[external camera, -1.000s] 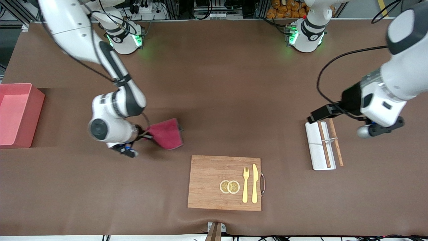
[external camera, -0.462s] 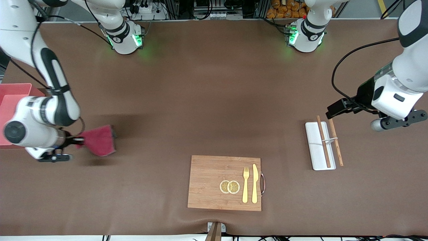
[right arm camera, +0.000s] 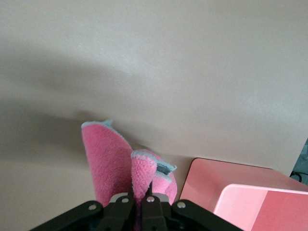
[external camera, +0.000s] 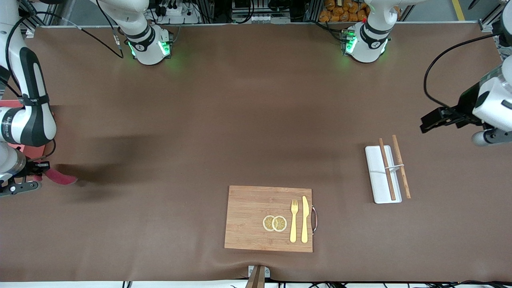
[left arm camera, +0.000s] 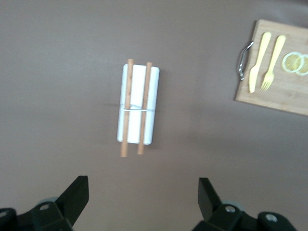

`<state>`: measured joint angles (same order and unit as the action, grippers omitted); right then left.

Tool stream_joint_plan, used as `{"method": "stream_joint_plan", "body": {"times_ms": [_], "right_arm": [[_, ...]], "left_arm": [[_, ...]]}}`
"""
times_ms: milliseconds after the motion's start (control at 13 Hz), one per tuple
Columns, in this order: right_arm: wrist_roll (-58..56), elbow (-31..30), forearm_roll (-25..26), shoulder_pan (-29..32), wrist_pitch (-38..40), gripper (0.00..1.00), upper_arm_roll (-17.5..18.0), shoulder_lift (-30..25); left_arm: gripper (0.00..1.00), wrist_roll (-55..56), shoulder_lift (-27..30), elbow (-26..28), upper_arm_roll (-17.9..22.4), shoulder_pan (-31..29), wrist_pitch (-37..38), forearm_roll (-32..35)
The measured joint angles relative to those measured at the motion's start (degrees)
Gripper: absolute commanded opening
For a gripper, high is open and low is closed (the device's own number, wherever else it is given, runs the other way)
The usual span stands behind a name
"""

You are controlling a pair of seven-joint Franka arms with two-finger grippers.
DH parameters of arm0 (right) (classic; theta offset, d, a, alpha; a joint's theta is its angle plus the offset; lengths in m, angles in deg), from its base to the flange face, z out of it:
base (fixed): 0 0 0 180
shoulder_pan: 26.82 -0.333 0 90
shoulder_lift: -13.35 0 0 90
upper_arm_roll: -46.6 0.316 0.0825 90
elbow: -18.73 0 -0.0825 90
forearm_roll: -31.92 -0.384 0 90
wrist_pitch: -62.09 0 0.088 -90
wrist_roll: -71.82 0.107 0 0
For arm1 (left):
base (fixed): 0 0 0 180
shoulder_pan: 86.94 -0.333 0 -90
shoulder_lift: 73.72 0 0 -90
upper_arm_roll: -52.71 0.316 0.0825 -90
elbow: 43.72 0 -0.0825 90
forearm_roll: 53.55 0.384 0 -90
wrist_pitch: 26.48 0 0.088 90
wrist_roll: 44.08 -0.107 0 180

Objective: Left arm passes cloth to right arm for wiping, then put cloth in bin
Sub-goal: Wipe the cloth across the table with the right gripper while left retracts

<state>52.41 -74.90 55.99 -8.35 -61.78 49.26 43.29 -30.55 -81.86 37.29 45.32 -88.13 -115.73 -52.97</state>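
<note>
The crimson-pink cloth (external camera: 61, 178) hangs from my right gripper (external camera: 42, 171), which is shut on it low over the table at the right arm's end. In the right wrist view the folded cloth (right arm camera: 107, 161) with its grey edge is pinched in the right gripper (right arm camera: 144, 195). The salmon-pink bin (right arm camera: 240, 197) is right beside it. In the front view the bin (external camera: 34, 151) is mostly hidden by the right arm. My left gripper (external camera: 426, 124) is open and empty above the table at the left arm's end, and its spread fingers (left arm camera: 77, 195) show in the left wrist view.
A narrow white tray (external camera: 378, 174) with two wooden chopsticks (external camera: 387, 170) lies near the left gripper and also shows in the left wrist view (left arm camera: 138, 103). A wooden board (external camera: 248, 218) with lemon slices, a fork and a knife lies near the front edge.
My right arm has carried the cloth across the table toward its own end, up to the bin. My left arm has drawn back toward its end, away from the white tray.
</note>
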Motion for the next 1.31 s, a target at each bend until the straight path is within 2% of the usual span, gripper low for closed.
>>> {"method": "stream_joint_plan", "body": {"times_ms": [154,385,615,846,1077,1308], "right_arm": [[5.0,-1.4,0.0,-1.7,0.6,0.00,0.9,0.3],[21.0,-5.1,-0.9,-8.4,2.7,0.00,1.9,0.8],[29.6,-5.3,-11.0,-16.4,7.3,0.00,2.4,0.7],[43.9,-5.1,-14.3,-24.1,8.9,0.00,2.7,0.6],[57.4,-4.9,-23.3,-32.5,9.1,0.00,3.0,0.6],[70.6,-2.9,-28.1,-41.6,9.1,0.00,3.0,0.5]], "left_arm": [[1.00,-1.2,2.4,2.6,1.0,0.0,0.1,0.0],[1.00,-1.2,3.7,3.7,0.9,0.4,0.1,0.0],[1.00,-1.2,3.7,3.7,0.8,0.5,0.1,0.0],[1.00,-1.2,3.7,3.7,0.7,0.6,0.0,0.0],[1.00,-1.2,3.7,3.5,0.7,1.1,0.0,0.0],[1.00,-1.2,3.7,3.5,0.5,1.2,0.0,0.0]]}}
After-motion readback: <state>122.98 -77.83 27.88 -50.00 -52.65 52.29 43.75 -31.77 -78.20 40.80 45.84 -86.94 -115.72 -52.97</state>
